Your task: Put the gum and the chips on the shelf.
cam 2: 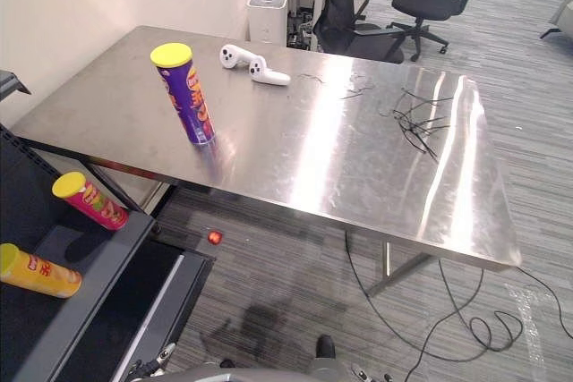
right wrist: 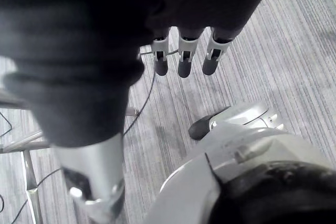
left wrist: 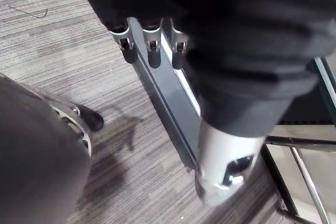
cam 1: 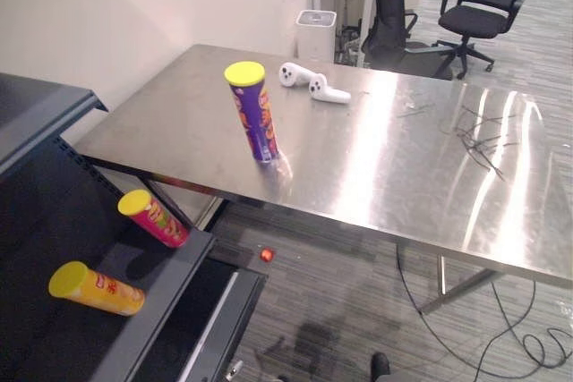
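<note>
The brushed-steel desk [cam 1: 403, 158] spans the middle of the frame, flat and glossy. The dark, matte metal shelf [cam 1: 54, 221] fills the lower left. On it stand two chip tubes upright: a pink one [cam 1: 154, 218] near the front edge and a yellow one [cam 1: 97, 288] below it.

A purple chip can [cam 1: 255, 114] with a yellow lid stands upright on the desk at upper centre-left. It is a rigid, smooth cylinder and looks like the next thing to fetch. That calls for a reach up and a wrap round its middle.

Two white, rounded plastic controllers [cam 1: 313, 82] lie just right of it.

The left robot hand [left wrist: 153, 48] and the right robot hand [right wrist: 185, 59] hang over the carpet, fingers straight and empty.

A tiny red object [cam 1: 266, 255] lies on the floor; whether it is the gum I cannot tell.
</note>
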